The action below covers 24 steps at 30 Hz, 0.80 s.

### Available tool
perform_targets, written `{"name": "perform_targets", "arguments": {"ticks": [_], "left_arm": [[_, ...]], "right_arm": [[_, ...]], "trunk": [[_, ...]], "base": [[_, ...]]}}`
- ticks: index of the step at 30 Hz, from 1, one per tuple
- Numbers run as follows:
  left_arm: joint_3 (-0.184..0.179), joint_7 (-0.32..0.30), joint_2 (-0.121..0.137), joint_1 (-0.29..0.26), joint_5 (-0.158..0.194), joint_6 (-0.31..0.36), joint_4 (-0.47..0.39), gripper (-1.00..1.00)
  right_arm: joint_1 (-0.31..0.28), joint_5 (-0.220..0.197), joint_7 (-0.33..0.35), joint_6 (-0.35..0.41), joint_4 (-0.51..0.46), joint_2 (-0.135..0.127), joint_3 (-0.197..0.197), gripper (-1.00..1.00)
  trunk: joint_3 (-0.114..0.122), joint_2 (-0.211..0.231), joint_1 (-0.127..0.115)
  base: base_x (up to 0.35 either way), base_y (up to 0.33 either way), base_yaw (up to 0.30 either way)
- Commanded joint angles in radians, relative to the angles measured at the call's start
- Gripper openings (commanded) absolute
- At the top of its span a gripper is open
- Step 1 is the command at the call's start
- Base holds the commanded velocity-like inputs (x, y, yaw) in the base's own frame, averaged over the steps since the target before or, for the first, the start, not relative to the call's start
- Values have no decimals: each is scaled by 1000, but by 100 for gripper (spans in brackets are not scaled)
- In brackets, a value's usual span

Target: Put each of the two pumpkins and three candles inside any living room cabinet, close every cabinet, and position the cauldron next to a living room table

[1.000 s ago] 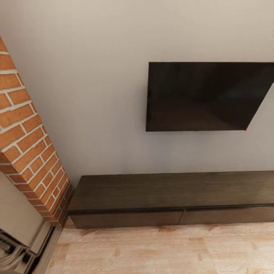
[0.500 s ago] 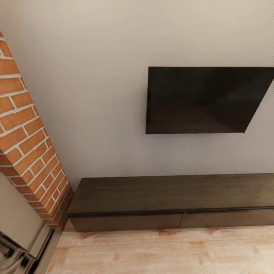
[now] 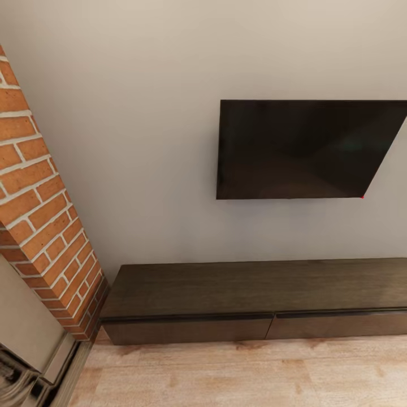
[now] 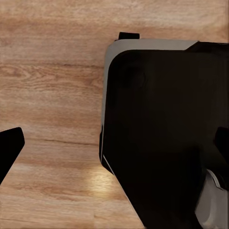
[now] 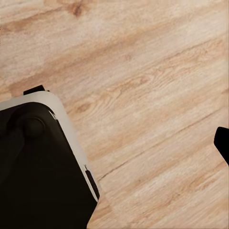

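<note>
Nearest: both wrist views look straight down at the wooden floor (image 5: 157,95) with the robot's dark base (image 4: 162,133) beneath, so the arms look tucked at the sides, the way they would be for driving rather than reaching. Left end effector (image 4: 114,145): a dark fingertip (image 4: 9,148) at one edge and another at the opposite edge, so fingers apart, nothing between. Right end effector: just one dark tip (image 5: 222,142) in frame, cannot tell if apart or together. Farther on, head view: a low dark cabinet (image 3: 254,288) along the wall (image 3: 130,141), its two front panels flush, so shut; top bare. Brick fireplace column (image 3: 42,215) off its left end. TV (image 3: 299,150) on the wall above. Pumpkins, candles and cauldron: whereabouts can't be told from here, possibly inside or elsewhere.
</note>
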Motion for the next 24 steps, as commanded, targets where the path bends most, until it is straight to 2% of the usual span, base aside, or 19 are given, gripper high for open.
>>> {"name": "perform_targets", "arguments": {"ticks": [1,6,24], "left_arm": [[7,1,1,-1,-1,-4,1,100],[9,1,7,-1,-2,-4,2,100],[8,1,3,-1,-1,-4,2,100]], "right_arm": [[-1,-6,-3,-3,0,1,9,100],[-1,-7,-2,-4,-1,8,11,100],[-1,-7,-2,-4,-1,8,10,100]], "trunk": [[-1,-1,0],[-1,-1,0],[-1,-1,0]], "base": [[0,0,0],[0,0,0],[0,0,0]]}}
